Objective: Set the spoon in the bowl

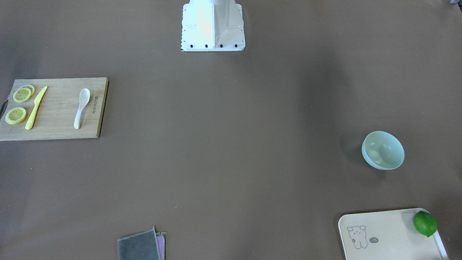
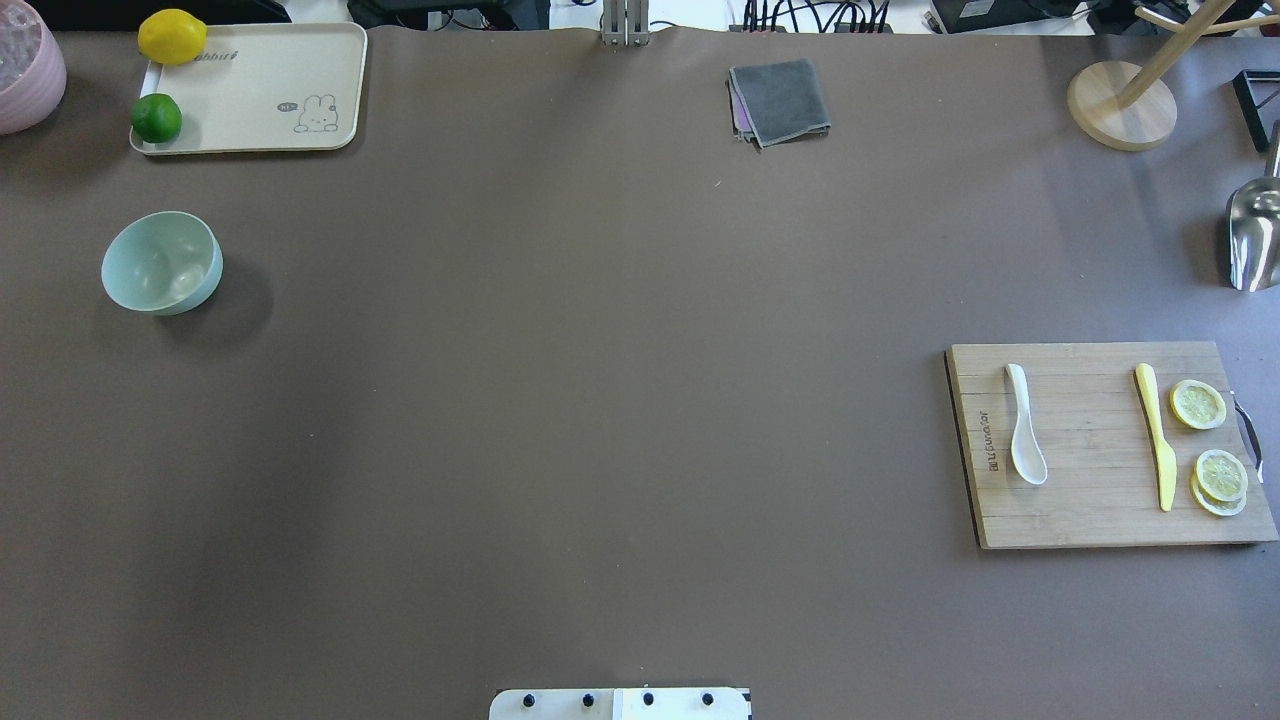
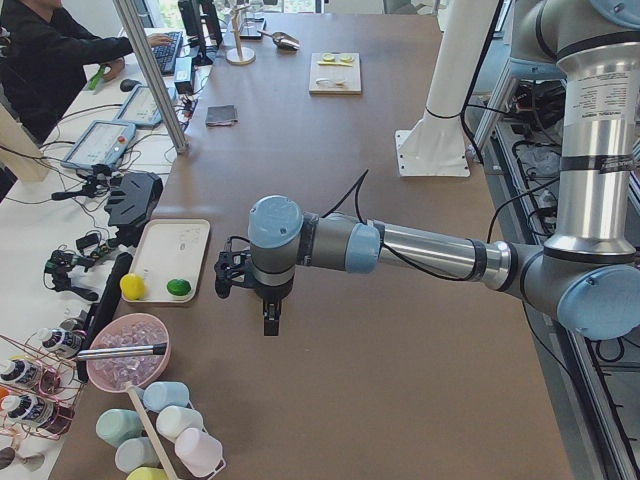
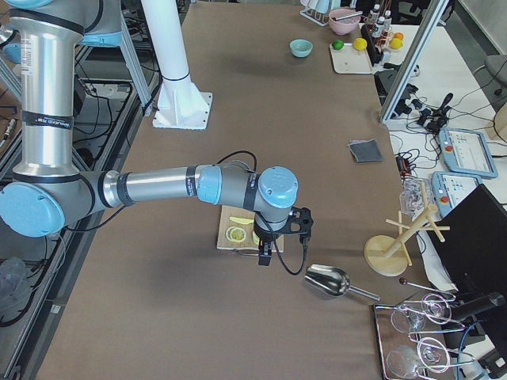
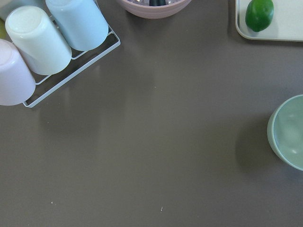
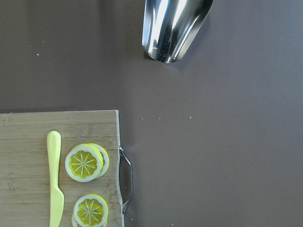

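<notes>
Front-facing: spoon (image 1: pixel 82 107) lies flat on the cutting board (image 1: pixel 57 124) at view left, scoop toward the robot base, with the yellow knife (image 1: pixel 36 107) and lemon slices (image 1: pixel 22 94) further out on the same board. The bowl (image 1: pixel 383 150) sits upright at view right, well apart from the spoon, near the tray (image 1: pixel 389 238) holding a lime (image 1: pixel 425 223). Overhead: same layout mirrored, board on the robot's right, bowl on its left, and a lemon (image 2: pixel 172 36) also on the tray. Exterior left: left gripper (image 3: pixel 270 322) hangs above the table beside the tray end, and the spoon is far off on the board at the other end of the table. I can't tell whether its fingers are apart or together (side view only). Exterior right: right gripper (image 4: pixel 264 255) hangs over the near end of the board by the lemon slices; the bowl is at the far end, and again I can't tell finger state. Left wrist: bowl rim at the right edge, lime top right, upturned cups (image 5: pixel 42 38) in a rack top left. Right wrist: board's handle end with the knife and slices, metal scoop (image 6: pixel 174 26) beyond it.
</notes>
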{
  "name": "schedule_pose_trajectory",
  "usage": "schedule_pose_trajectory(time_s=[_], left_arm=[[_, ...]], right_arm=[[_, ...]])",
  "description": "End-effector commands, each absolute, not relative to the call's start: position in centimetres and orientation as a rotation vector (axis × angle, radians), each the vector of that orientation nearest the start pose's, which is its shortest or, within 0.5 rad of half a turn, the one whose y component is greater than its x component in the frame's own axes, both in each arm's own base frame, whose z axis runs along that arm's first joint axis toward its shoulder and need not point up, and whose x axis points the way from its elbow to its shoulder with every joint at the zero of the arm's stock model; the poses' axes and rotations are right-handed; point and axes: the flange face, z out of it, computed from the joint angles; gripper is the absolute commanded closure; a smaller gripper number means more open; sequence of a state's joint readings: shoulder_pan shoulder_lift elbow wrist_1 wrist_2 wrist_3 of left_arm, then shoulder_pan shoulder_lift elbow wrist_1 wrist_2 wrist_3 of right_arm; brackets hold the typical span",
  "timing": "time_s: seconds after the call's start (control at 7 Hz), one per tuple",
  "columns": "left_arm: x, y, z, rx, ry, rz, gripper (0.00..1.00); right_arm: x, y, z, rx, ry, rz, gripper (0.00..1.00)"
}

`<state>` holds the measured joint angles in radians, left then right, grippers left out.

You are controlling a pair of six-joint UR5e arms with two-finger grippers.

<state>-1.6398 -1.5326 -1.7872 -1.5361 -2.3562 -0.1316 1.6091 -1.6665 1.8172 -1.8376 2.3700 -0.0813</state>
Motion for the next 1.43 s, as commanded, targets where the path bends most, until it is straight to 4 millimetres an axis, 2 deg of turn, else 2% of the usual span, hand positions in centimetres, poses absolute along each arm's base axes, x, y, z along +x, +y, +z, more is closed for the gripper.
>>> schedule_pose_trajectory(time_s=[0.0,0.71,0.86,1.0,1.14,1.29], left_arm=[[-9.6,-47.4,57.2,0.121,0.788,-0.129,0.02],[-9.6,-47.7,56.5,0.134,0.790,-0.123,0.02],[-9.5,-47.6,56.3,0.182,0.796,-0.104,0.02],[-9.5,-47.8,55.8,0.249,0.800,-0.076,0.02],[-9.3,-47.3,56.4,0.266,0.802,-0.064,0.02],[-7.7,-47.8,56.7,0.315,0.828,-0.003,0.02]], right_arm=[[7.9,-43.6,60.7,-0.061,-0.805,0.005,0.00],[7.7,-43.7,60.3,-0.055,-0.821,0.003,0.00],[7.6,-43.8,60.1,-0.044,-0.847,-0.007,0.00],[7.6,-44.4,59.5,0.038,-0.849,-0.056,0.00],[7.6,-44.9,58.5,0.110,-0.846,-0.084,0.00],[6.6,-45.6,56.9,0.177,-0.848,-0.131,0.00]])
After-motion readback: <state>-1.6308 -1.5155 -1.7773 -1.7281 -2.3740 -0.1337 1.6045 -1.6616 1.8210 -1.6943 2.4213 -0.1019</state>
